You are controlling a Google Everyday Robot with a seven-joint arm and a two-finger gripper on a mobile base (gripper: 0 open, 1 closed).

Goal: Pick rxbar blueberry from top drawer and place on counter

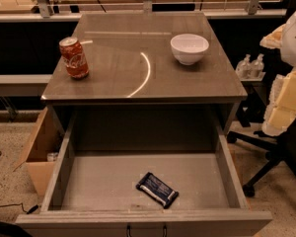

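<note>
Top drawer (59, 177) open, rxbar blueberry (157, 189) inside, gripper (286, 100) at right edge.
I see the bar lying flat and skewed on the drawer floor, near the front, about centre. Cola can (74, 58) sits left and white bowl (189, 48) right on the counter (118, 78). The gripper is well apart from the bar; it is open.

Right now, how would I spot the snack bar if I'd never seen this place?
The robot's hand is at the right edge of the view; look at the open grey drawer under the tabletop. Near its front lies the snack bar, alone: flat, dark blue, pale lettering.
</note>
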